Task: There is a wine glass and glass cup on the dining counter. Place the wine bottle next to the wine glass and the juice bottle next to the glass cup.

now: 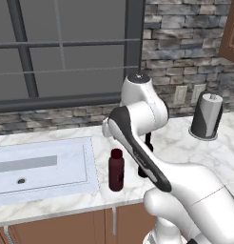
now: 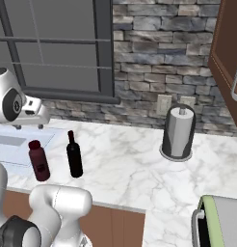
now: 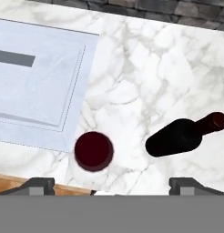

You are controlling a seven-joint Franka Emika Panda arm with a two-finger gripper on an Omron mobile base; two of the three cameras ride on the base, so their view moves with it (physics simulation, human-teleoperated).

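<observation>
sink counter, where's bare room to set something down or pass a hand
Widest bare marble lies between the wine bottle and the paper towel holder, running forward to the counter edge. A narrower strip lies behind the bottles, toward the stone wall. It is tight by the sink, where the juice bottle and wine bottle stand close together.

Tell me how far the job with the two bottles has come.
Nothing looks done yet: the juice bottle and the wine bottle both stand on the sink counter. The hand is open above them and holds nothing. Both bottles are left to carry over.
</observation>
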